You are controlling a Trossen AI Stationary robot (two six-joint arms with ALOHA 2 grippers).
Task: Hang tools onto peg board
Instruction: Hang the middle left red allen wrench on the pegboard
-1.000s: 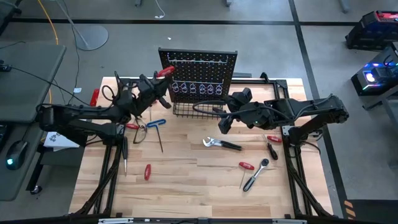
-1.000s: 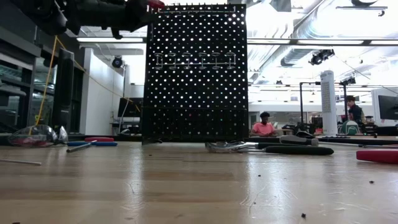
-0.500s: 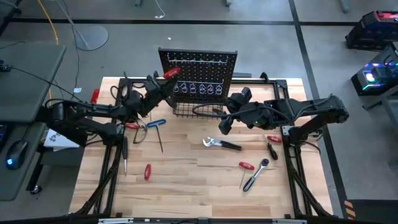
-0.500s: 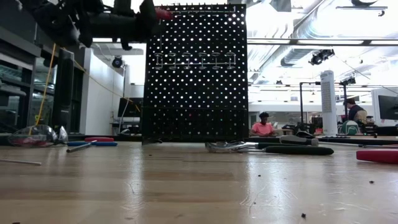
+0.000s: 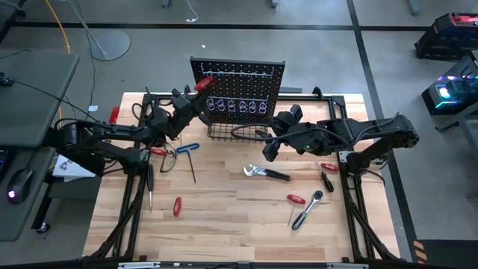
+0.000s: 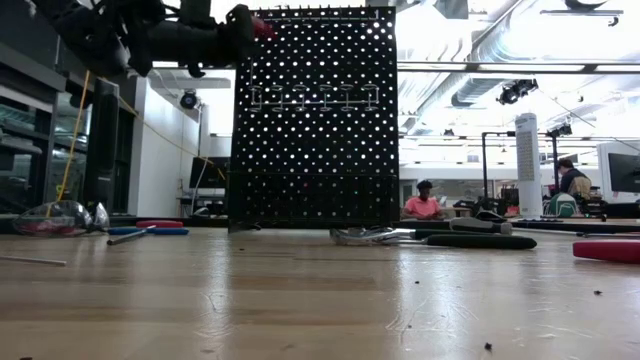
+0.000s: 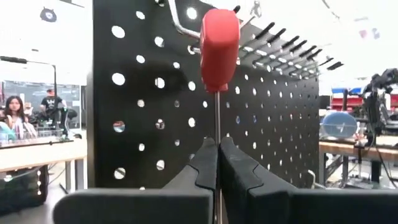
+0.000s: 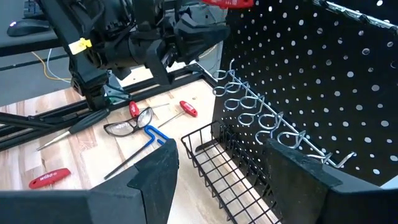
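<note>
The black peg board (image 5: 239, 84) stands upright at the table's far edge, with silver ring hooks (image 8: 255, 118) and a wire basket (image 8: 214, 163) along its foot. My left gripper (image 5: 193, 97) is up at the board's top left corner, shut on a red-handled screwdriver (image 7: 219, 50). The red handle sits beside a silver hook (image 7: 180, 26). My right gripper (image 5: 267, 149) hovers open above the table in front of the basket and holds nothing. The other tools lie flat on the table. My left gripper pinches the screwdriver's thin metal shaft (image 7: 217, 127) between its two fingers, a short way below the red handle. The fingers come from the table's left, slanting upward toward the board. The screwdriver is lifted clear, handle uppermost against the board's face. Whether the handle touches the hook I cannot tell.
On the table lie silver pliers (image 5: 265, 172), a chrome ratchet (image 5: 308, 211), red-handled screwdrivers (image 5: 177, 206) (image 5: 296, 199), a blue T-key (image 5: 187, 148), a black-handled screwdriver (image 5: 149, 183) and safety glasses (image 5: 166, 158). People sit in the room beyond (image 6: 425, 200).
My left gripper has carried the red-handled screwdriver toward the peg board's top left corner and a little down, staying shut on the shaft. The red handle now stands against the board's face by the hook.
</note>
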